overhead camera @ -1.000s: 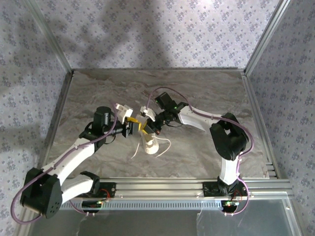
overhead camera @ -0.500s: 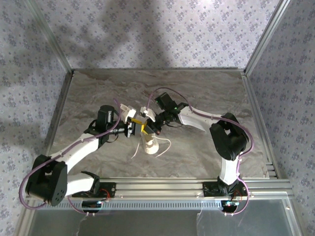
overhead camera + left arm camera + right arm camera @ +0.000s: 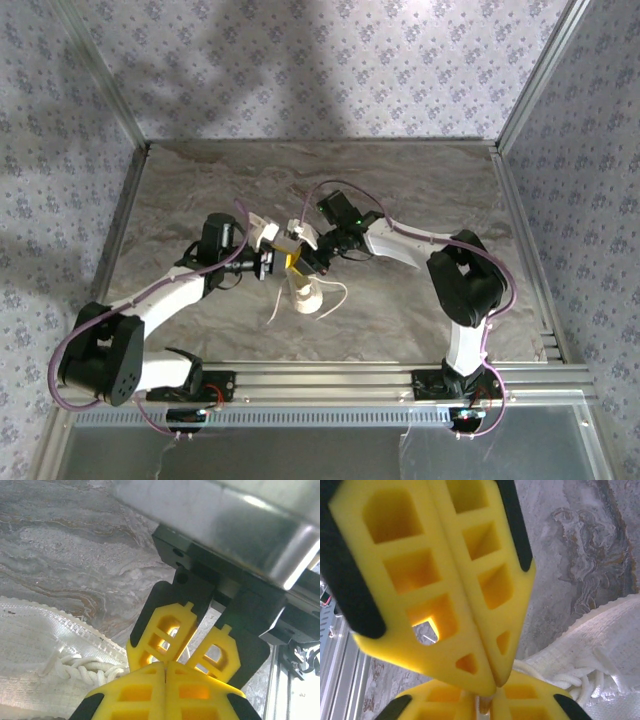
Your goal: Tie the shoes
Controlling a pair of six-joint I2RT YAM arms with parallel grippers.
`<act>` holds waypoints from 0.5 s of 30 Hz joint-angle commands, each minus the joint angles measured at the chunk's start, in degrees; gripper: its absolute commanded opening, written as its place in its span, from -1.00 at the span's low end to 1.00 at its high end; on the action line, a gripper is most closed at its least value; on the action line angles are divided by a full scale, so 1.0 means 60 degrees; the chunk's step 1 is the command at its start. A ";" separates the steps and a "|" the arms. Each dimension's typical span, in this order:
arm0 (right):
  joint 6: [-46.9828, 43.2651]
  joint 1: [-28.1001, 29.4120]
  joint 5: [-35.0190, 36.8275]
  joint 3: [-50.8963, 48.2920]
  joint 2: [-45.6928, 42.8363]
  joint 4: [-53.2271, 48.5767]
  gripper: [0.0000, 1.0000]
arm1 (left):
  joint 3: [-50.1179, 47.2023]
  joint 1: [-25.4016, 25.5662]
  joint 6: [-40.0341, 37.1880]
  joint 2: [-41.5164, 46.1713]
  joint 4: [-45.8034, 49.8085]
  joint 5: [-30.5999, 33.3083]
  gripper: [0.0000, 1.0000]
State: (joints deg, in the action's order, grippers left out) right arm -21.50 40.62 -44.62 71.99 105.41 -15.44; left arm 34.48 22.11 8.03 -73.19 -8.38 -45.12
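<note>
the left gripper (image 3: pixel 165 680) has its yellow jaws pressed flat together, with no gap along the seam. whether a lace is pinched there i cannot tell. the right gripper (image 3: pixel 491 682) meets it tip to tip just above the sneaker (image 3: pixel 305 296). in its own wrist view its jaws stand slightly apart. from the left wrist a slit shows between its fingers with thin white strands behind.

under both tips the sneaker is small and cream-white. its upper is a woven mesh, and a stitched, scalloped edge runs along its side. a twisted knot of thick white laces (image 3: pixel 75 667) sits on top of the sneaker, right beside the jaws.

from above, one thin lace end loops out to the sneaker's right and another trails off to its left. both lie on the grey marbled surface (image 3: pixel 420 190). the sneaker rests mid-surface, between the two arms.
</note>
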 commanded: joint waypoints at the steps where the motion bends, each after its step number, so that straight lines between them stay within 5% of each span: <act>1: -0.0192 -0.0097 -0.0182 -0.0085 -0.0528 0.0023 -0.54 | 0.0272 -0.0095 -0.0276 0.0178 0.0317 0.0137 -1.00; 7: -0.0295 -0.0415 -0.0383 -0.0474 -0.1147 -0.0376 -0.11 | 0.0253 -0.0107 -0.0479 0.0402 0.0704 0.0493 -1.00; 15: 0.0057 -0.0941 0.0099 -0.0046 -0.0747 -0.1344 -0.09 | -0.0015 -0.0140 -0.0721 0.0851 0.0963 0.0870 -1.00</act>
State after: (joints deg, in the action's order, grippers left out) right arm -22.33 35.64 -45.15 69.52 98.87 -18.94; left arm 34.46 21.74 5.80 -70.02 -3.99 -40.42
